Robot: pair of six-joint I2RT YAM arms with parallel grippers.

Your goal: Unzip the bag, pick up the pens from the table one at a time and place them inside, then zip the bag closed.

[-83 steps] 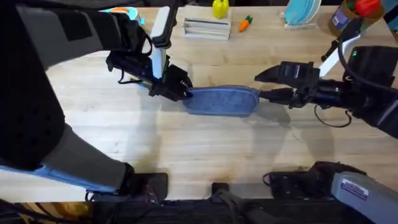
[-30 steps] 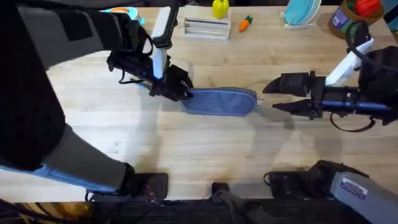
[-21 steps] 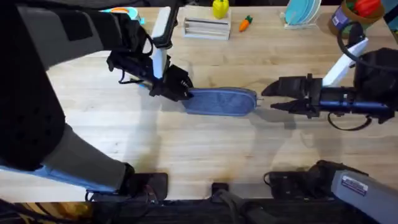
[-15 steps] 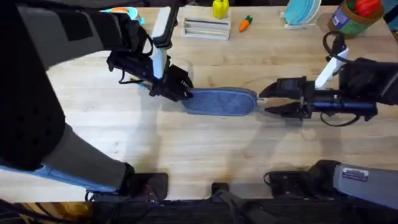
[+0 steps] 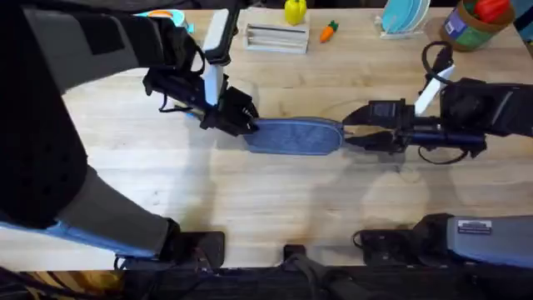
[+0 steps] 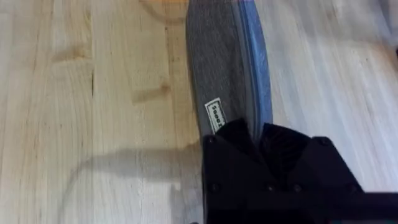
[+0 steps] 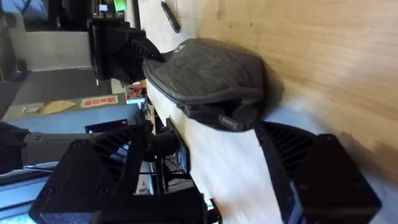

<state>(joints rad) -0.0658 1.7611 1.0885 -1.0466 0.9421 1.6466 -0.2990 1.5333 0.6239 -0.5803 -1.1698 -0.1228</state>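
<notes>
Overhead, we see the bag point(image 5: 296, 136) lying mid-tabletop point(image 5: 250, 200), left tool point(image 5: 241, 119) clenched on the bag's left end, right tool point(image 5: 354, 133) spread wide at its right end, zip pull between the fingers.

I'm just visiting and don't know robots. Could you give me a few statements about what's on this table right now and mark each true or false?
1. The left tool is clamped on one end of the bag. True.
2. The right tool is open at the bag's other end. True.
3. The bag stands upright on its end. False: it lies flat on the table.
4. The orange toy carrot lies inside the bag. False: it sits at the table's far edge.
</notes>
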